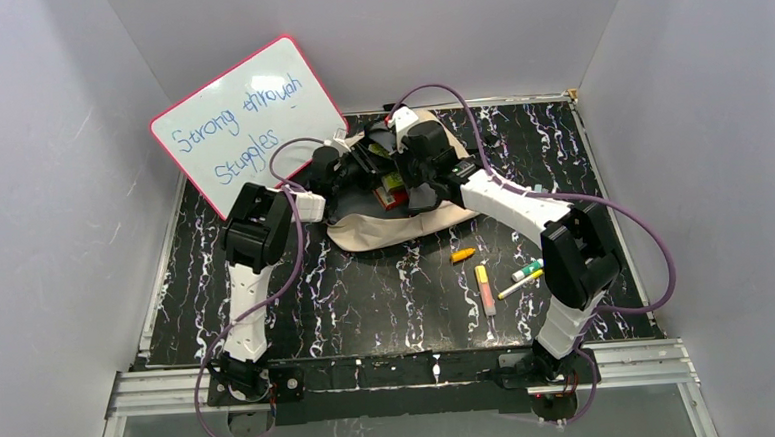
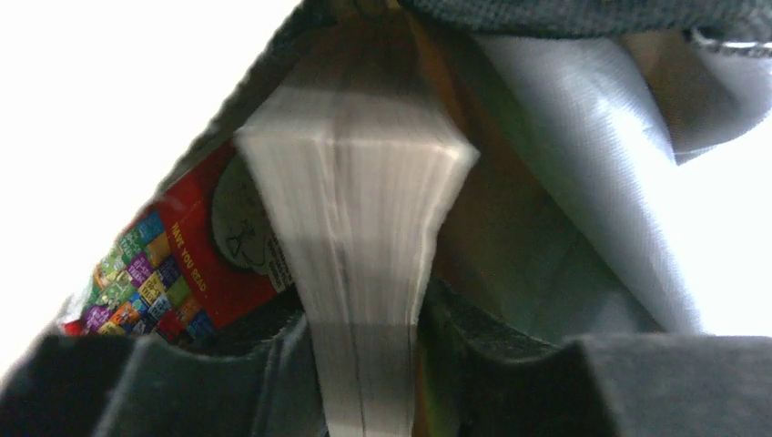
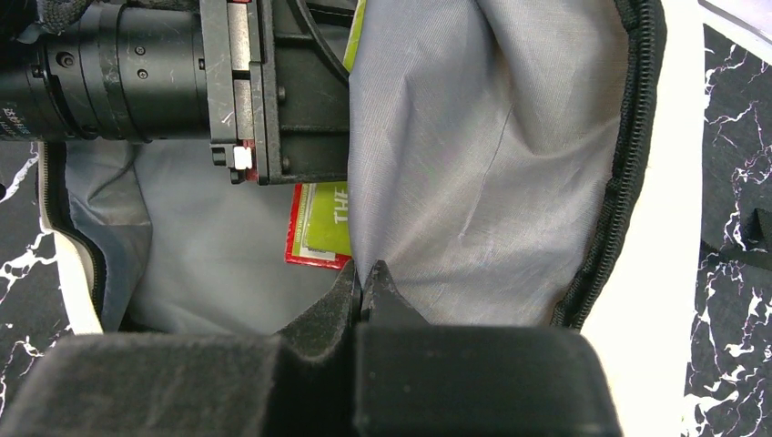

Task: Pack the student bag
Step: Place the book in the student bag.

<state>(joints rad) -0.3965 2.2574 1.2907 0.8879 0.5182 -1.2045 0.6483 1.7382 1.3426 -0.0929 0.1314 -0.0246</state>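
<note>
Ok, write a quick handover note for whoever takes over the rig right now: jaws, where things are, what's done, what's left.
Left gripper: jaws opening around the book, which is partly inside the bag.
Right gripper: jaws shut, apparently pinching the bag's grey lining, which keeps the mouth open.
Done: book is going in, not yet released.
Left: let the book go. The markers lie on the table in front of the bag, unpacked. The bag is unzipped.
</note>
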